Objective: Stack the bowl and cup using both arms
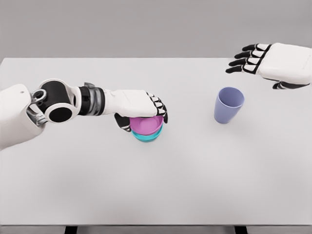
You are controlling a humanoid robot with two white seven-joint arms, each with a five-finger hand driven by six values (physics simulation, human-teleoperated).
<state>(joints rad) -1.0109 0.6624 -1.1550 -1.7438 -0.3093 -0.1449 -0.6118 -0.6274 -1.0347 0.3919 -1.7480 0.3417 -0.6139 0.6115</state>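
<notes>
A pink bowl sits nested in a teal bowl near the middle of the white table. My left hand covers the pink bowl from above and behind, fingers curled over its far rim and thumb on the left side. A lavender cup stands upright to the right, apart from the bowls. My right hand hovers above and to the right of the cup, fingers spread and holding nothing.
The table's far edge runs across the top of the view and its front edge along the bottom. Nothing else stands on it.
</notes>
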